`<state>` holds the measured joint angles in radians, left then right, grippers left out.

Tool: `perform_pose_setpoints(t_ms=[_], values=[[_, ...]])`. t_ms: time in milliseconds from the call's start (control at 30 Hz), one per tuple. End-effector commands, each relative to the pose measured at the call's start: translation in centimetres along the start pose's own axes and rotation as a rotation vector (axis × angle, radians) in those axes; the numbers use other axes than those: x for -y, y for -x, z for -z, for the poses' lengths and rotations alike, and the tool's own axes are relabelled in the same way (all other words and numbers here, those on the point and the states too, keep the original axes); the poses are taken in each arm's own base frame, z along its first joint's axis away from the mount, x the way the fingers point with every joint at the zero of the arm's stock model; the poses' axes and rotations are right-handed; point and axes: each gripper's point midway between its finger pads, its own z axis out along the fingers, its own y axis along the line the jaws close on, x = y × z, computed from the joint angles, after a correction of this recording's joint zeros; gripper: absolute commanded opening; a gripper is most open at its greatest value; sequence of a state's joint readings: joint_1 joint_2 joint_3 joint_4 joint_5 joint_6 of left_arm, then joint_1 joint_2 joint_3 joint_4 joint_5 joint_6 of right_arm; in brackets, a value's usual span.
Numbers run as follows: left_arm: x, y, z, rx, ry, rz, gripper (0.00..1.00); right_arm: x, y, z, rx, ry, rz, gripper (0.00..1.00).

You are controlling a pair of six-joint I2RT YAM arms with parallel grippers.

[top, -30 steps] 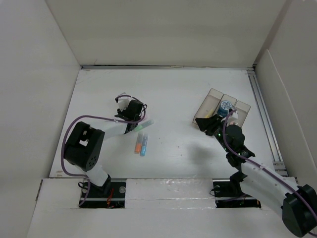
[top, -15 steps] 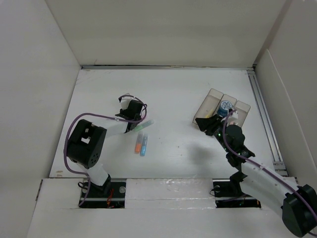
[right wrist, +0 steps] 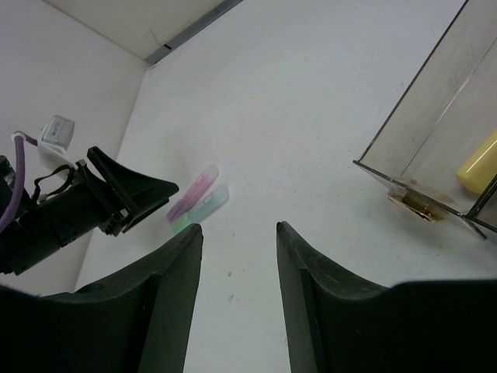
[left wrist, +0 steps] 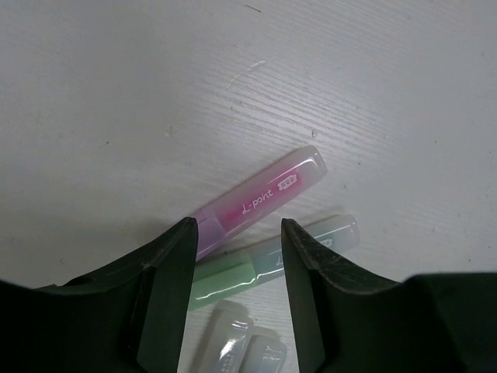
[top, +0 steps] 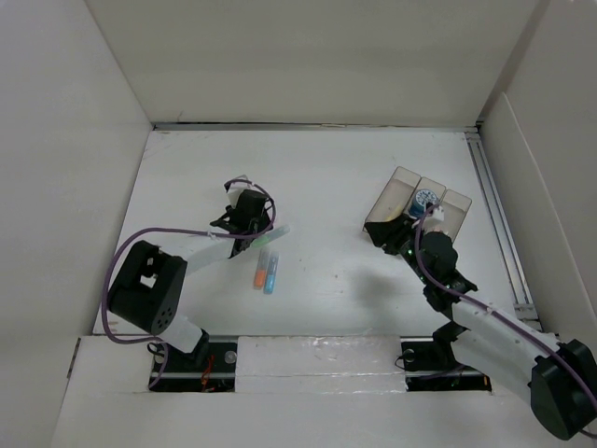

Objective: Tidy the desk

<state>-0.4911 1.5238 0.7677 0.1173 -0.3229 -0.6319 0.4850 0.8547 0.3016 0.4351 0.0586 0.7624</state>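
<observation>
Top external shows the white table (top: 345,177) lying flat between tall white walls (top: 308,56), with a metal rail (top: 494,215) along its right edge; the left hand (top: 250,224) hangs over the left-centre of the table, directly above a pink highlighter (left wrist: 260,200) and a green highlighter (left wrist: 229,277) that lie side by side and touching; in the left wrist view its fingers (left wrist: 167,287) stand apart, released, with the near end of the pink highlighter between them and nothing grasped; just nearer the arm bases lie an orange marker (top: 258,273) and a blue marker (top: 271,274), parallel and close together; on the right side of the table stands a clear three-compartment tray (top: 401,177), set at a slant, with a blue-topped round thing (top: 424,199) in what looks like its middle compartment; the right hand (top: 390,230) hovers at the tray's near end, fingers parted and empty; the right wrist view shows a yellow thing (right wrist: 477,167) in one compartment, though which one I cannot tell.
</observation>
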Motion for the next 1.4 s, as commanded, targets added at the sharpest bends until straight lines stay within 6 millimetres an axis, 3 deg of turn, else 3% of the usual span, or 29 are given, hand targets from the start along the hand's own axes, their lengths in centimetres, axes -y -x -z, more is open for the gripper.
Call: perform_pose_setpoints(t_ms=[0,167,367,733,833,867,967,1067,1200,1367], values=[[0.4,0.4,0.6,0.014,-0.041,-0.038,0.43,-2.9,2.3,-0.4,0.058,0.083,0.014,0.49],[-0.1,-0.3,-0.4,-0.013,-0.010,-0.098,0.43,-3.0,2.1,-0.3,0.058,0.087,0.014,0.49],[0.8,-1.2,-1.3,-0.050,-0.057,-0.163,0.41,-2.9,2.1,-0.4,0.058,0.083,0.017,0.49],[-0.6,-1.5,-2.6,-0.061,0.041,-0.196,0.35,-2.9,2.1,-0.4,0.057,0.082,0.018,0.49],[-0.6,-1.6,-2.9,-0.075,0.056,-0.202,0.29,-2.9,2.2,-0.4,0.062,0.081,0.016,0.49],[-0.7,-1.7,-3.0,-0.080,0.062,-0.204,0.16,-3.0,2.3,-0.3,0.063,0.082,0.016,0.49],[-0.7,-1.5,-3.1,-0.075,0.074,-0.198,0.00,-3.1,2.1,-0.2,0.060,0.085,0.020,0.49],[-0.8,-1.5,-3.2,-0.076,0.083,-0.196,0.00,-3.2,2.1,-0.2,0.060,0.087,0.021,0.49],[-0.7,-0.7,-2.6,-0.048,0.078,-0.170,0.00,-3.1,2.2,-0.2,0.062,0.083,0.021,0.49],[0.6,2.4,0.0,0.044,0.017,-0.106,0.00,-3.2,2.4,-0.1,0.069,0.087,0.021,0.49]])
